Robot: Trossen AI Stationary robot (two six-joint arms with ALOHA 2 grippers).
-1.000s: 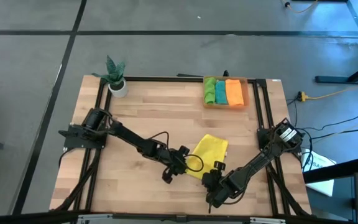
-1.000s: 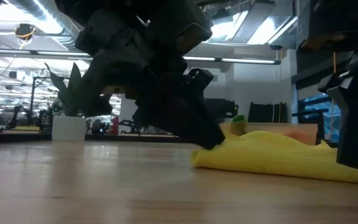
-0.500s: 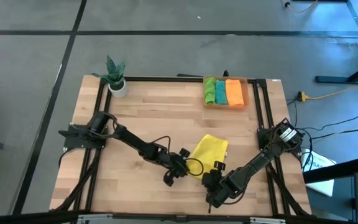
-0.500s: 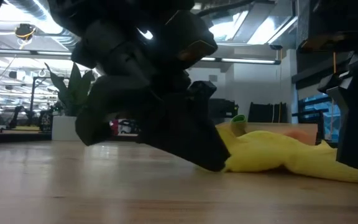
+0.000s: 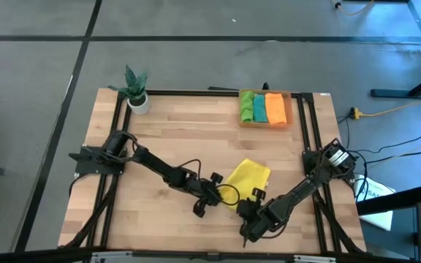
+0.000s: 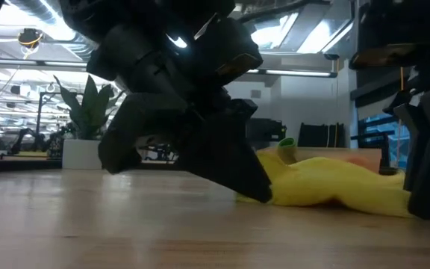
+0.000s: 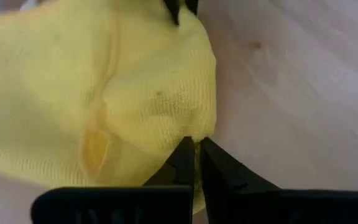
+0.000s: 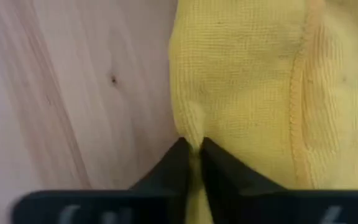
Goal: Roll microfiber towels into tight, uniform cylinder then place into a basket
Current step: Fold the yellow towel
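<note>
At the table's far left corner stands a small potted plant [image 5: 136, 89] in a white pot, well apart from the work. The left arm reaches from the left edge across the wooden table [image 5: 167, 131] toward the near middle, where the left gripper [image 5: 220, 191] is pressed down at the left corner of the yellow towel [image 5: 248, 177]. Its wrist view shows the two dark fingers [image 7: 180, 163] drawn together with a pinch of the yellow cloth's edge [image 7: 104, 93] between their tips (only a sliver of gap remains, filled by fabric). From table height the same gripper [image 6: 256, 190] meets the towel [image 6: 327, 187] right at the wood, the cloth rumpled and raised beside it.

The yellow towel lies mostly flat and unrolled, set diagonally, in the near middle of the table between the two grippers.

Just to its right and nearer the front edge, the right gripper [image 5: 253, 201] comes in from the right side of the table and bites the towel's near corner. In its wrist view the fingers [image 8: 176, 163] are closed on a small fold of the yellow fabric [image 8: 247, 74].

At the far right, the tan basket [image 5: 291, 108] holds three rolled towels side by side: a green towel [image 5: 246, 107], a teal towel [image 5: 259, 107] and an orange towel [image 5: 275, 107]
</note>
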